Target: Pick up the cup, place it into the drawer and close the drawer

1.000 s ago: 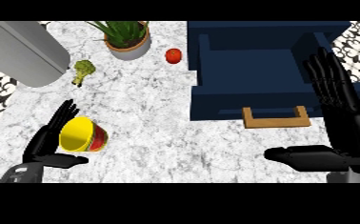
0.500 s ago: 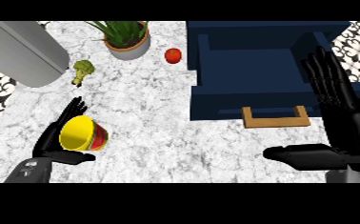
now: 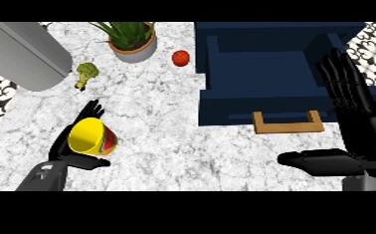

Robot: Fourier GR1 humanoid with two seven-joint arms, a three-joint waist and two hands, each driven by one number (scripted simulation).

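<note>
The yellow cup (image 3: pixel 91 137) stands upright on the marble counter (image 3: pixel 161 128) at the lower left, its open mouth facing up and toward the view, with a red and green band showing on its outer side. The left hand (image 3: pixel 67 149) is around it: the fingers rise behind the cup's far rim and the thumb reaches along its near side, so the hand is still open round the cup.

The right hand (image 3: pixel 345 123) shows at the right edge, spread, with straight fingers pointing up along the drawer's right side and the thumb stretched out to the left over the counter. It holds nothing.

The dark blue drawer (image 3: pixel 275 78) stands pulled out at the upper right, its inside bare, and a wooden handle (image 3: pixel 288 123) runs along its near front.

A red tomato (image 3: pixel 180 58) sits just left of the drawer. Farther left stand a potted plant (image 3: pixel 133 41) and a piece of broccoli (image 3: pixel 86 72), beside a large grey cylinder (image 3: pixel 29 54) at the left edge.
</note>
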